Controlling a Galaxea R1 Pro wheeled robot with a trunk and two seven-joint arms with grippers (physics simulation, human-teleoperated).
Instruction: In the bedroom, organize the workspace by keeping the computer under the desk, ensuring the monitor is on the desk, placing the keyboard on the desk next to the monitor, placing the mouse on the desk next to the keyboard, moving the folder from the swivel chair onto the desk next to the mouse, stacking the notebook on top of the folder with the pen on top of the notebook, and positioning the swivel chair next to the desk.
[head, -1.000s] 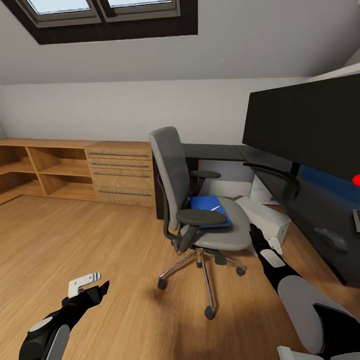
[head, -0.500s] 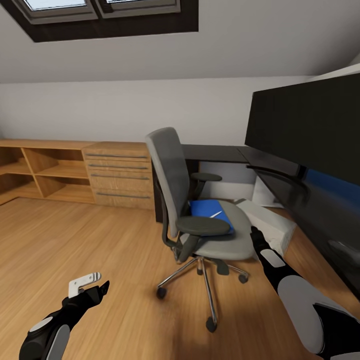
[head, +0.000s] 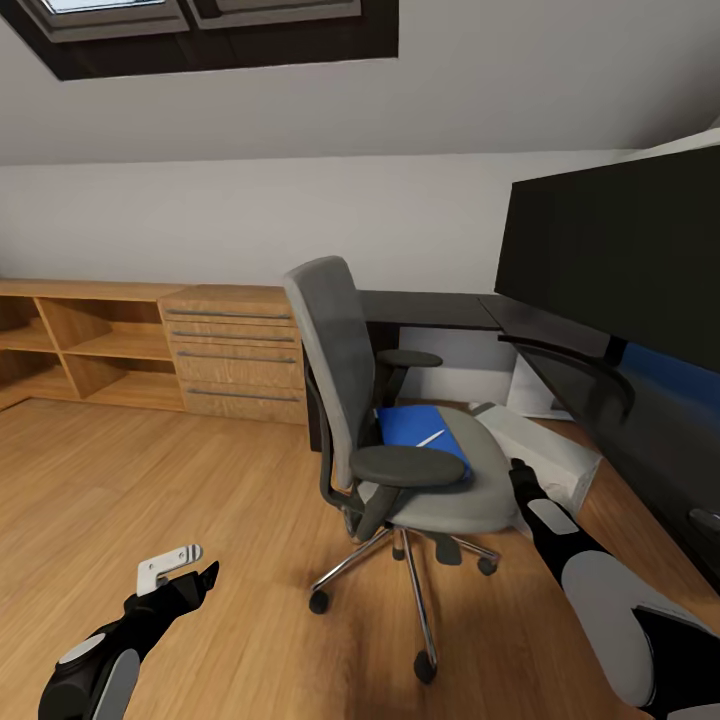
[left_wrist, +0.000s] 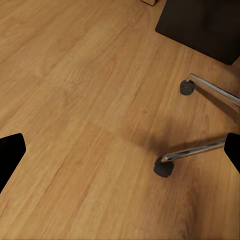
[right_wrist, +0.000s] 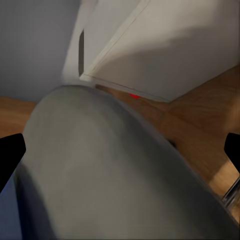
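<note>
We stand facing the swivel chair (head: 400, 420), which sits turned side-on just left of the desk (head: 560, 350), its chrome base on the wooden floor (head: 150, 470). The blue folder (head: 420, 435) lies flat on the seat with a thin white pen (head: 431, 438) resting across it — both are waiting to be lifted onto the desk. Our right pincer (head: 520, 472) reaches toward the near right edge of the seat cushion, probably to get at the folder; in its wrist view the two fingertips sit far apart at the frame edges, so it is spread wide and holds nothing. Our left pincer (head: 185, 570) hangs low over bare floor, well left of the chair, also spread and empty.

Behind the right arm the pale computer (head: 545, 450) lies on the floor beneath the desk, its small red light showing in the right wrist view. The wide black monitor (head: 620, 260) stands on the desk at far right.

The near black armrest (head: 408, 466) overhangs the folder's near edge and could block a direct reach — the seat rim does too. A wooden drawer chest (head: 235, 355) and open shelves (head: 80, 345) line the far wall.
</note>
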